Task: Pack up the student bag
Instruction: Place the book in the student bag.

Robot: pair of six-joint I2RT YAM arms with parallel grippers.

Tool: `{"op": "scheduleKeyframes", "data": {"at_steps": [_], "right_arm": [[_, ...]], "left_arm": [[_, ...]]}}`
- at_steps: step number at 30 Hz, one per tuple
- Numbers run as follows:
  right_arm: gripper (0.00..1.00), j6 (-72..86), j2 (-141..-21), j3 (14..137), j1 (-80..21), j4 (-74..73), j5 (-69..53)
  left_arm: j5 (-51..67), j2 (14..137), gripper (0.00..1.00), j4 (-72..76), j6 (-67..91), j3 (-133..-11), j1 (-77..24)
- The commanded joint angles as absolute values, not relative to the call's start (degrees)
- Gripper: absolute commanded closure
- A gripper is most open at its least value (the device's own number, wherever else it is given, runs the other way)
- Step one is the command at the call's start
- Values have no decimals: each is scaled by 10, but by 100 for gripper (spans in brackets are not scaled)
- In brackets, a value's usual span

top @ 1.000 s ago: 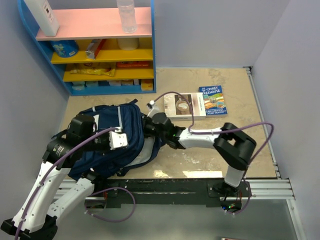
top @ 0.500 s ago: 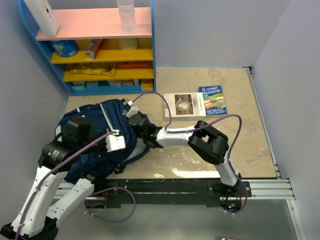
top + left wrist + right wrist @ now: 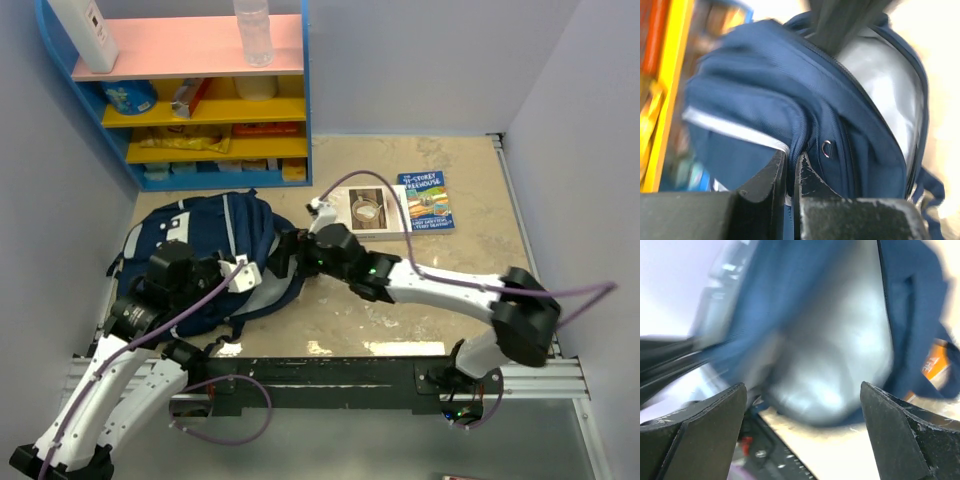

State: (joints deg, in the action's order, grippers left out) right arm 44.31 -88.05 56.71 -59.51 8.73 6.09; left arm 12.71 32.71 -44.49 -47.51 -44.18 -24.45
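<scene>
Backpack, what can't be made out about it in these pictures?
- Contents: in the top view, the backpack's own fabric and the right arm cover its opening.
- Near side: in the top view, hidden under the left arm.
- Right wrist view: motion blur smears the grey lining beyond the open right hand.
- Left wrist view: the left hand pinches blue fabric. Its fingers hide how much.

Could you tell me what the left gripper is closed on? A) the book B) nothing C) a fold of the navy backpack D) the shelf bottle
C: the left wrist view shows the left gripper pinching a fold of the student bag, in its navy fabric.
</scene>
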Motion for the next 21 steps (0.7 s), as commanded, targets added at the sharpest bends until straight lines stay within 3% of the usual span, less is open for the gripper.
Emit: {"op": "scheduleKeyframes", "data": {"at_steps": [1, 3, 6, 14, 21], "right_arm": [[1, 398, -735, 508, -565, 64, 113], [1, 398, -711, 472, -548, 71, 114], [1, 388, -704, 443, -537, 46, 133], [1, 364, -799, 441, -537, 89, 98], [1, 267, -889, 528, -559, 76, 155]], "left_arm": [[-33, 342, 100, -318, -452, -424, -218], [-39, 343, 100, -313, -441, -429, -214], [-138, 352, 100, -282, -403, -437, -214], [-249, 337, 100, -242, -363, -446, -214], [-187, 329, 100, -278, -316, -461, -214]]}}
